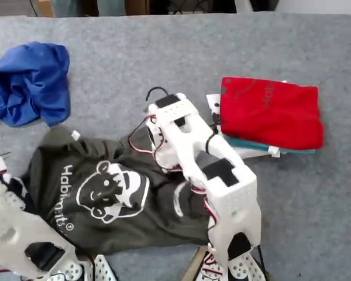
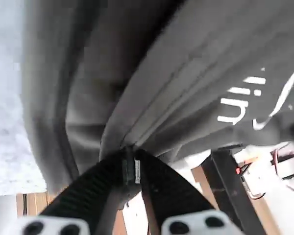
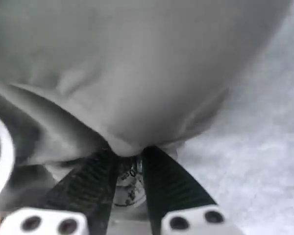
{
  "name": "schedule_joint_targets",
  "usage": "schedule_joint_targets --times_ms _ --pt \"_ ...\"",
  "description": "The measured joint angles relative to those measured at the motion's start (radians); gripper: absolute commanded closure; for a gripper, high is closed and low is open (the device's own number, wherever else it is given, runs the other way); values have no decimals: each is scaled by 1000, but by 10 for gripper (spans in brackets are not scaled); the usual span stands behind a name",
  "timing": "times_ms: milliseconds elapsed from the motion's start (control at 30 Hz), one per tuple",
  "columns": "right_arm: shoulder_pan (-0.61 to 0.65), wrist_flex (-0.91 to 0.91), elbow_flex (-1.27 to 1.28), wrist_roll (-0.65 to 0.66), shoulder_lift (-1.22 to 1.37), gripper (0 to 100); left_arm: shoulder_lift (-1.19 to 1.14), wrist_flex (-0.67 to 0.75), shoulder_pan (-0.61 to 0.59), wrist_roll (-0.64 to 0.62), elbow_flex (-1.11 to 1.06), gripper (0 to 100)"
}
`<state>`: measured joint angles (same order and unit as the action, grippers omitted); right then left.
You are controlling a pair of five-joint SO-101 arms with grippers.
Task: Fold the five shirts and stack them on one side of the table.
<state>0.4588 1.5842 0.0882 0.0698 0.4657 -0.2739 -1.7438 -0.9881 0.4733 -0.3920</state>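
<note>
A dark grey shirt (image 1: pixel 105 187) with a white bear print lies rumpled at the table's front left. My left gripper (image 2: pixel 132 164) is shut on a bunched edge of this shirt (image 2: pixel 152 73), by its white lettering. My right gripper (image 3: pixel 130 152) is shut on another fold of the same shirt (image 3: pixel 137 73), just above the grey table. In the high view the right arm (image 1: pixel 193 146) reaches over the shirt's right side, and the left arm (image 1: pixel 17 234) stands at its left front corner. A crumpled blue shirt (image 1: pixel 29 82) lies at the back left.
A stack of folded shirts sits at the right, with a red shirt (image 1: pixel 269 111) on top and teal (image 1: pixel 251 144) and white layers under it. Grey cloth covers the table (image 1: pixel 316 205), with bare room at the back middle and the front right.
</note>
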Motion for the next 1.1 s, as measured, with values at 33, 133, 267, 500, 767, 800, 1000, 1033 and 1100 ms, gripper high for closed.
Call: schedule_joint_targets --times_ms 33,133,267,500,767,800,1000,1033,1100 --pt "0 2 38 17 -31 983 35 0 -17 20 -21 972" --pt "0 2 146 49 -120 983 141 0 -84 87 -71 972" --pt "0 -26 244 60 -209 936 247 0 -183 176 -112 972" --pt "0 -28 259 60 -265 676 354 0 -365 302 -112 972" --pt "2 20 218 61 -272 673 374 -5 -512 397 -43 971" --pt "2 38 198 61 -272 673 374 -5 -525 411 -34 971" --pt "2 141 106 144 -272 673 374 -5 -588 459 28 970" --pt "2 153 87 150 -272 673 374 -5 -594 459 41 970" --pt "2 161 52 158 -272 673 374 -5 -600 456 72 970"
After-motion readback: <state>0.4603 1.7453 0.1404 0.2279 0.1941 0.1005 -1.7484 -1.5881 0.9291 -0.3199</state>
